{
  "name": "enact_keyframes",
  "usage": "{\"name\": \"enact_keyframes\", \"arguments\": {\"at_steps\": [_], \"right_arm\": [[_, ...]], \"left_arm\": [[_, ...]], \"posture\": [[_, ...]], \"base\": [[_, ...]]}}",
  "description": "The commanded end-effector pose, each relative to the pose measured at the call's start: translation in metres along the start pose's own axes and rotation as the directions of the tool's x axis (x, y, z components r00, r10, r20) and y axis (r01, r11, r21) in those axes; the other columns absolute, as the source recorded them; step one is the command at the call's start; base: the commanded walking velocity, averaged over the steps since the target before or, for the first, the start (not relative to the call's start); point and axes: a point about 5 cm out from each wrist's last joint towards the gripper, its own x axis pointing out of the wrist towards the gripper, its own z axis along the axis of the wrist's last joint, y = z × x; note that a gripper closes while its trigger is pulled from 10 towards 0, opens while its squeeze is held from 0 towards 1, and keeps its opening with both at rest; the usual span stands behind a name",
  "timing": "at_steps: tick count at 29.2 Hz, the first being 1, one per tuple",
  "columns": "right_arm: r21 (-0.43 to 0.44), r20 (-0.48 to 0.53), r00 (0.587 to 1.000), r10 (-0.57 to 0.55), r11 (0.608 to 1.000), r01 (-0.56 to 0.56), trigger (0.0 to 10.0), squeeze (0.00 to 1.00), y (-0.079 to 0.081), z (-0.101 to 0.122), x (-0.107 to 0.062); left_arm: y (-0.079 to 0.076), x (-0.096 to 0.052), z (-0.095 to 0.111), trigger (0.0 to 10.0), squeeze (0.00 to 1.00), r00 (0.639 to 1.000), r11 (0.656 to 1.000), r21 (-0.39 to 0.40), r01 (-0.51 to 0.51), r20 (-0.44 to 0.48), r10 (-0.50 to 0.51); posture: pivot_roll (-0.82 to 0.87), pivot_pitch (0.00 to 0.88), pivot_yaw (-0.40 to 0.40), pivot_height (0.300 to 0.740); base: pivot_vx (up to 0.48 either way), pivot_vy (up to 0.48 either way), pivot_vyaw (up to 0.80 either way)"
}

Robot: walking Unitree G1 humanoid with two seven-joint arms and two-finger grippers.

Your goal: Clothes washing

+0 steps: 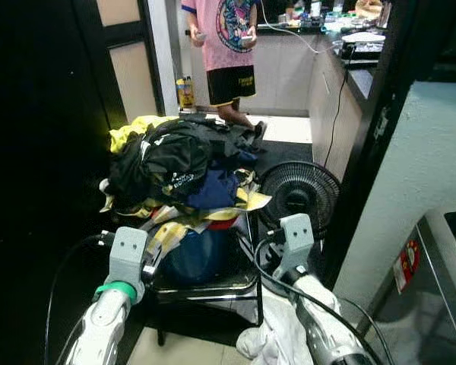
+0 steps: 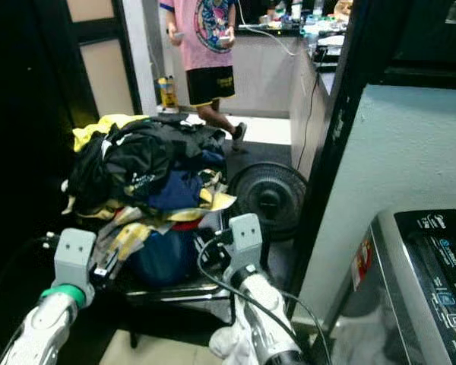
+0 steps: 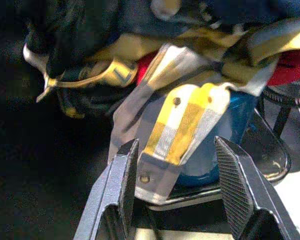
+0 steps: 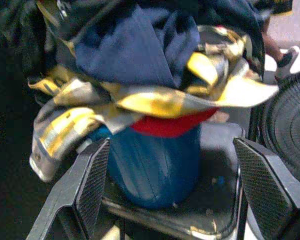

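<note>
Laundry pick-up stage of clothes washing. A heaped pile of clothes [image 1: 178, 171] overflows a blue bucket [image 4: 155, 162], which stands on the seat of a dark chair [image 1: 213, 285]; black and navy garments lie on top, with yellow-and-grey checked cloth [image 3: 177, 125] and a red piece [image 4: 172, 125] hanging over the bucket's rim. Both arms are raised toward the pile. The left gripper [image 3: 177, 165] has its fingers spread wide and holds nothing; the hanging flap of checked cloth lies between them, apparently untouched. The right gripper [image 4: 172, 170] is likewise spread wide and holds nothing, its fingers framing the bucket's body from a short way off. A white garment [image 1: 277, 342] lies on the floor by the chair, below the right arm. A floor fan [image 1: 300, 194] stands just beside the chair, and the washing machine [image 2: 410, 289] stands to the robot's right, its lid apparently down, though the view of it is partial. A person [image 1: 232, 53] stands in the kitchen behind, well apart from the pile.

Step in hand, as judged: approach to a first grasp, with nothing yet transferred. The next move calls for closing the left fingers on the checked flap, or both grippers on the bucket, then lifting clear of the chair and turning right toward the machine without snagging the fan or trailing cloth.
</note>
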Motion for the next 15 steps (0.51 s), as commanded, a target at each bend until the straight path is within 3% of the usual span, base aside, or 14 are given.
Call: {"name": "enact_keyframes", "arguments": {"at_steps": [1, 8, 11, 15], "right_arm": [[0.038, -0.001, 1.0, -0.015, 0.999, 0.015, 10.0, 0.0, 0.001, -0.003, 0.0], [0.055, -0.018, 0.998, -0.06, 0.997, 0.061, 10.0, 0.0, -0.002, -0.009, 0.001], [0.019, -0.019, 0.998, -0.062, 0.998, 0.062, 10.0, 0.0, 0.002, -0.007, 0.0], [0.041, 0.004, 0.997, -0.081, 0.996, 0.081, 10.0, 0.0, 0.003, 0.0, -0.004]], "left_arm": [[0.001, -0.004, -0.009, 10.0, 0.0, 0.999, 0.999, -0.038, -0.024, -0.03, 0.023], [0.001, -0.004, -0.006, 10.0, 0.0, 1.0, 1.0, -0.025, -0.001, -0.023, 0.0], [0.01, -0.004, -0.006, 10.0, 0.0, 1.0, 1.0, 0.0, 0.002, -0.026, -0.002], [0.014, -0.002, -0.007, 10.0, 0.0, 0.999, 0.999, -0.025, -0.027, -0.023, 0.026]], "posture": [[0.06, 0.0, 0.075, 0.74], [0.05, 0.0, 0.086, 0.74], [0.0, 0.015, 0.058, 0.74], [0.0, 0.011, 0.077, 0.74]], "base": [[0.0, 0.0, 0.0], [0.0, 0.0, 0.0], [0.0, 0.0, 0.0], [0.0, 0.0, 0.0]]}}
